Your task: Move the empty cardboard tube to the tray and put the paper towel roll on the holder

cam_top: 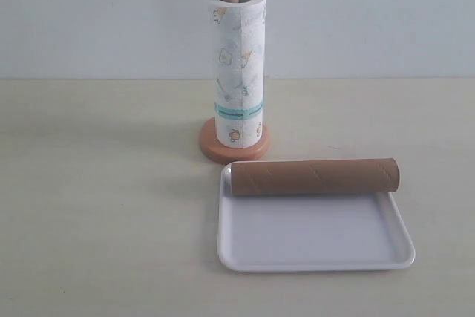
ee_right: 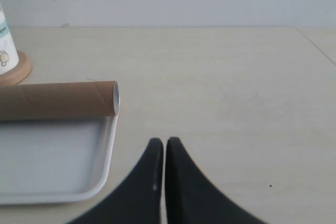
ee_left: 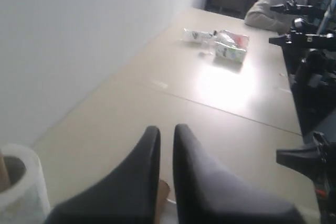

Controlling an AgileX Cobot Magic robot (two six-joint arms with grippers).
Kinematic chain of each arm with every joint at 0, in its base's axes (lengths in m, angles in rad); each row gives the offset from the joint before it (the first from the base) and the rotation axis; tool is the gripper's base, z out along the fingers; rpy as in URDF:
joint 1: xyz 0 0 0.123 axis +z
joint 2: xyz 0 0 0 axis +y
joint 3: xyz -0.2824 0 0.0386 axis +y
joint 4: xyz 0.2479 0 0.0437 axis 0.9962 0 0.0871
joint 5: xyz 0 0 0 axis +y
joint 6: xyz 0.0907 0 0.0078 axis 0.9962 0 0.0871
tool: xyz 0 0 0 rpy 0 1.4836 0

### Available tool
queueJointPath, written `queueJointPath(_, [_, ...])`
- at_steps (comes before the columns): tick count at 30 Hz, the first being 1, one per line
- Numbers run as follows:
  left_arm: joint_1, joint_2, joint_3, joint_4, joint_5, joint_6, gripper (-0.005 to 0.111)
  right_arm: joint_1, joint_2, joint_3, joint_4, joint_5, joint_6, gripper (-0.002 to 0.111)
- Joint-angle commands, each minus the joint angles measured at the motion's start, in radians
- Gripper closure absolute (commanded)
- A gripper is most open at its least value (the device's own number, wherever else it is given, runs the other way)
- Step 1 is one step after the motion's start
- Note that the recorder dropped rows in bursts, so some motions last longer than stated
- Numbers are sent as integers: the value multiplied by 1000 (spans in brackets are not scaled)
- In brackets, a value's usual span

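Note:
The paper towel roll stands upright on the holder, with the wooden pole sticking out of its core. The empty cardboard tube lies across the back rim of the white tray. Neither gripper shows in the exterior view. My left gripper is shut and empty, high above the table, with the roll's top beside it. My right gripper is shut and empty, over bare table to the right of the tray and the tube's end.
A pale wall runs behind the table. In the left wrist view, small packets lie far down the table, a seated person is beyond them, and dark equipment stands along the table's side.

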Motion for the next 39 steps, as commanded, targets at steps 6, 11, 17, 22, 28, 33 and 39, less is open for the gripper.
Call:
queueJointPath(6, [2,-518,275,-10,420,117,98,0,-5,0,-6,-11,4,107])
queueJointPath(11, [2,-844,654,-72,847,34,98,0,-5,0,-6,-11,4,107])
queueJointPath(17, [2,-1190,939,-330,1061,-79,98,0,-5,0,-6,-11,4,107])
queueJointPath(22, [2,-1386,976,-601,1063,-143,98,0,-5,0,-6,-11,4,107])
queueJointPath(28, [2,-1500,976,-754,1096,598,98,0,-5,0,-6,-11,4,107])
queueJointPath(33, [2,-1505,980,-1626,1284,1884,98,0,-5,0,-6,-11,4,107])
queueJointPath(39, [2,-1505,1060,-1908,1434,2098,98,0,-5,0,-6,-11,4,107])
